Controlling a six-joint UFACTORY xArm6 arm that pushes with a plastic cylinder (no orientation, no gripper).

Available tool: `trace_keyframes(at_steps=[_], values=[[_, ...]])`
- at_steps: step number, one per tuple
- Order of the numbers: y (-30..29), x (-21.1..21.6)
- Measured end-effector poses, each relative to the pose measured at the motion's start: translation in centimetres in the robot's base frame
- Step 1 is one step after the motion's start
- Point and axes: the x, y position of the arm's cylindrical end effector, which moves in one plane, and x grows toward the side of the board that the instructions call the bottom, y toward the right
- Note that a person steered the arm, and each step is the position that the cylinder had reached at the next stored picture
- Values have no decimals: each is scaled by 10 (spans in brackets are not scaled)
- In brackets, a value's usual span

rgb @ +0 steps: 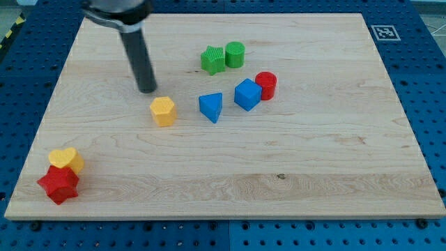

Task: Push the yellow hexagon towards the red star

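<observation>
The yellow hexagon (164, 110) lies on the wooden board left of the middle. The red star (58, 184) lies near the board's bottom left corner, touching a yellow heart-shaped block (67, 160) just above it. My tip (147, 90) stands just above and to the left of the yellow hexagon, a small gap from it. The rod rises from there to the view's top.
A blue triangle (211, 107) lies right of the hexagon, then a blue cube (247, 94) touching a red cylinder (266, 85). A green star (212, 60) and a green cylinder (235, 54) sit together near the view's top. The board (334, 167) rests on a blue perforated table.
</observation>
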Motion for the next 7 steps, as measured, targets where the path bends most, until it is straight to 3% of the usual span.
trace_keyframes(at_steps=[2,7], values=[[61,35],[1,32]])
